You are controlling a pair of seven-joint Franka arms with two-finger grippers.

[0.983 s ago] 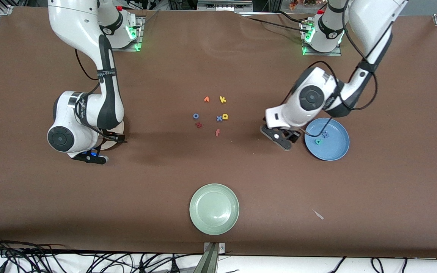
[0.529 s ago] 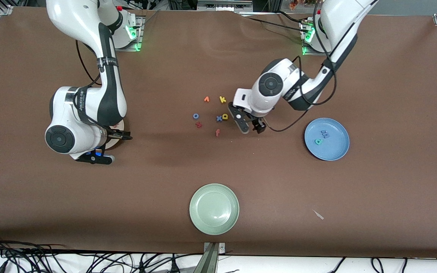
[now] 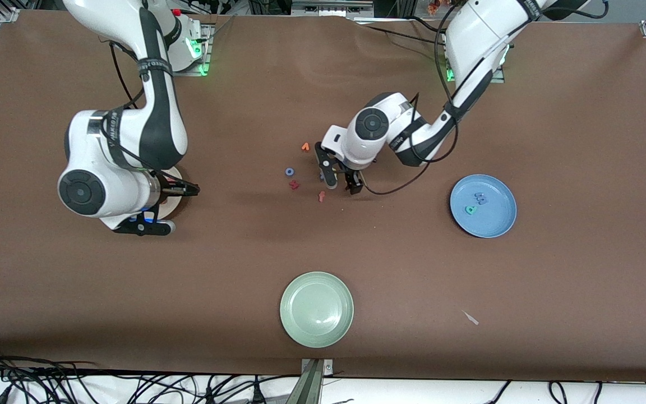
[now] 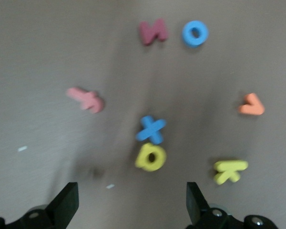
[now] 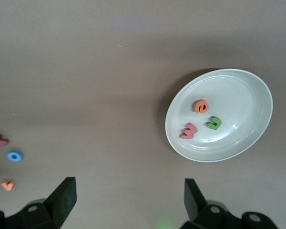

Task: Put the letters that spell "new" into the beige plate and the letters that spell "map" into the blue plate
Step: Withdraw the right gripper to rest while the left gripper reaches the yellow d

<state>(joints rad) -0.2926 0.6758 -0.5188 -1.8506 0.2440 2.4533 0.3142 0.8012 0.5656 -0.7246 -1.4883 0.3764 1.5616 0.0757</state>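
So the left gripper [image 3: 341, 184] is down over the little cluster of foam letters in the middle of the front view. Its fingers are spread wide with nothing between them. In the left wrist view the yellow p [image 4: 151, 157] sits just ahead of the gap between the two fingertips and isn't touched by either one. The blue x [image 4: 151, 130] is touching the p, and the yellow k [image 4: 230, 171] is close to one fingertip.

The blue plate [image 3: 497, 224] is well apart from that gripper, toward the left arm's end of the table. The blue m [image 3: 480, 198] and the teal a [image 3: 470, 210] are lying in it.

The right gripper [image 5: 128, 198] is also wide open and holding nothing. It hangs over bare table just beside the beige plate [image 5: 238, 148]. The orange e [image 5: 201, 106], green n [image 5: 213, 123] and pinkish-red w [image 5: 189, 130] are in that plate, bunched close together.

The pale green plate [image 3: 300, 286] sits low in the front view.
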